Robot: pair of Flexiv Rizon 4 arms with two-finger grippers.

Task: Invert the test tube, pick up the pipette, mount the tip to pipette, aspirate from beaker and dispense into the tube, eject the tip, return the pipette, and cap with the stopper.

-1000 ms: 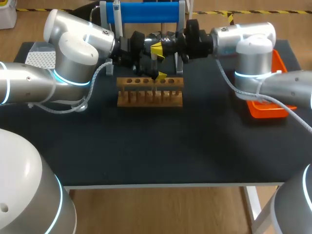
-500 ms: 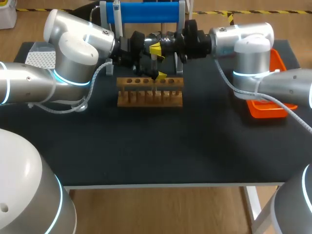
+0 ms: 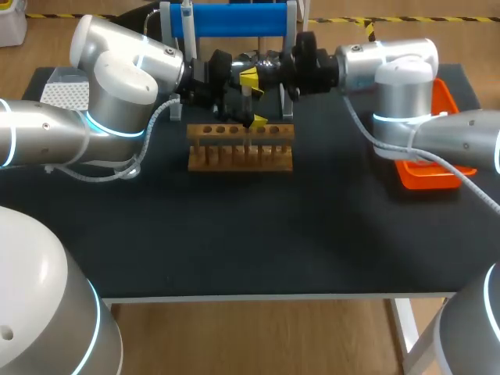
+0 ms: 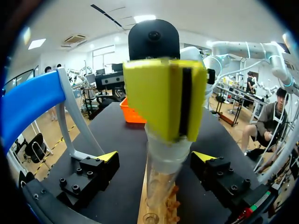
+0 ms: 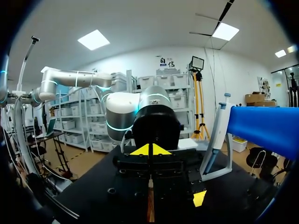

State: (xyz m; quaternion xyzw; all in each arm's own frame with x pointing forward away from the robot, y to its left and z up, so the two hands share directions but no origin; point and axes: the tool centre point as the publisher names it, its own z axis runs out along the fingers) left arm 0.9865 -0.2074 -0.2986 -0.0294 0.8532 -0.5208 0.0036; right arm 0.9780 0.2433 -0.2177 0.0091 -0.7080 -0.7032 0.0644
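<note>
Both grippers meet above the wooden rack (image 3: 241,148). My right gripper (image 3: 250,78) is shut on the top of a clear test tube (image 4: 161,172), which stands upright in the rack (image 4: 159,215). My left gripper (image 4: 156,158) stands open, one fingertip (image 4: 108,156) on each side of the tube without touching it. In the right wrist view my right gripper (image 5: 150,150) points at the left gripper's black body. The pipette (image 3: 187,19) hangs on the blue stand (image 3: 230,19) behind the rack, and the right wrist view shows the pipette (image 5: 217,133) too.
An orange tray (image 3: 428,173) lies at the table's right edge under my right arm. A white box (image 3: 66,90) sits at the far left. The rack holds a row of several empty holes. Bare black tabletop (image 3: 258,234) spreads in front of the rack.
My right arm has edged slightly to the left. Both grippers and the tube stay where they were.
</note>
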